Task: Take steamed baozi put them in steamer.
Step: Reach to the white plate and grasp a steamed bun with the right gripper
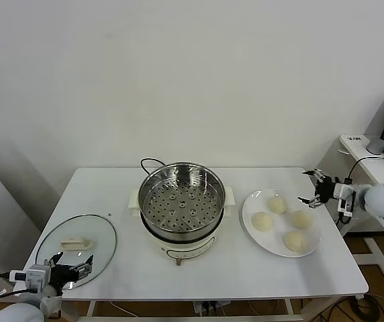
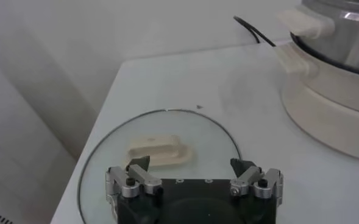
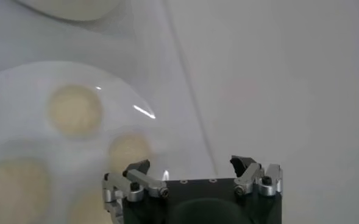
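- Four buns (image 1: 277, 204) sit on the plate (image 1: 251, 213), right of the empty steamer (image 1: 182, 196).
- My right tool (image 1: 315, 187) hovers spread beside the plate's far edge; I'd drop squarely over the nearest bun and squeeze gently.
- Left tool (image 1: 70, 269) waits spread over the glass lid (image 1: 105, 241).

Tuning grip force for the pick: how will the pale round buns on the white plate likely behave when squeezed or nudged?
The pale cream round dough buns look smooth and puffy, so probably soft and light; a hard squeeze may dent them. Their domed shape suggests they could slide or roll on the flat white round plate if nudged. The open right pincer hovers beside the plate.
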Robot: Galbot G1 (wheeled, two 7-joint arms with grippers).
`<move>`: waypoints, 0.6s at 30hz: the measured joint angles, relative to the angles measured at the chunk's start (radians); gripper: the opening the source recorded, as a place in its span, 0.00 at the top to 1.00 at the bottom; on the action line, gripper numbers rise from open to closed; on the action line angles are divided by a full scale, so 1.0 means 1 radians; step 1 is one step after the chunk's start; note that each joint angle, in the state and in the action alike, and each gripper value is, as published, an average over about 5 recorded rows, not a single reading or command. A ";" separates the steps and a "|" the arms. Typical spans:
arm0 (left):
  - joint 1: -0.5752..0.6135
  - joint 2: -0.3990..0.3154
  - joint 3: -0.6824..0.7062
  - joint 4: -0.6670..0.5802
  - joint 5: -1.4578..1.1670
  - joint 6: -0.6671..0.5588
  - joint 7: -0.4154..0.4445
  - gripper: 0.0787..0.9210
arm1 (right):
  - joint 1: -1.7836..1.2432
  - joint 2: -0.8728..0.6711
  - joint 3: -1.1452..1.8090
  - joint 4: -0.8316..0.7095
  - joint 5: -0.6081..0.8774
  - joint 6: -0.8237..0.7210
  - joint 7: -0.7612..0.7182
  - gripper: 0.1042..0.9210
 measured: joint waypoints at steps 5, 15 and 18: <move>-0.008 0.000 0.007 0.007 -0.001 0.001 0.001 0.12 | 0.153 0.057 -0.168 -0.105 -0.005 0.036 -0.105 0.12; -0.018 0.004 0.014 0.016 -0.005 0.002 0.002 0.12 | 0.276 0.195 -0.311 -0.276 -0.063 0.076 -0.184 0.12; -0.019 0.006 0.014 0.017 -0.008 0.002 0.002 0.12 | 0.285 0.232 -0.324 -0.317 -0.096 0.078 -0.183 0.12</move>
